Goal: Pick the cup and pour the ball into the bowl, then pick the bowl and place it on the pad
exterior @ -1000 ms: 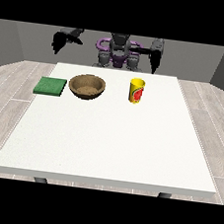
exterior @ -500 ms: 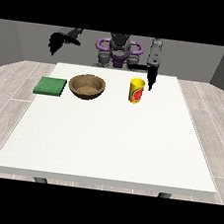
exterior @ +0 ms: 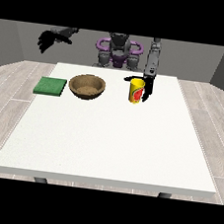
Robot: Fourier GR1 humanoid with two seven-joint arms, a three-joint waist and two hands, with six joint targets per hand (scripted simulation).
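A yellow cup (exterior: pixel 135 90) with a red mark stands upright on the white table (exterior: pixel 111 134), right of centre at the back. The hand at the view's right (exterior: pixel 147 90) hangs down right beside the cup's right side; I cannot tell whether it touches the cup. A brown bowl (exterior: pixel 87 86) sits to the cup's left, and a green pad (exterior: pixel 50 86) lies flat further left. The hand at the view's left (exterior: pixel 47 40) is raised high above the table's back left corner, away from everything. No ball shows.
The robot's torso (exterior: pixel 118 52) stands behind the table's far edge. Wide white tabletop stretches from the objects to the near edge. Grey plank floor surrounds the table.
The hand at the view's right has come down from shoulder height to the cup's right side. The other hand stays raised, shifted slightly. Cup, bowl and pad have not moved.
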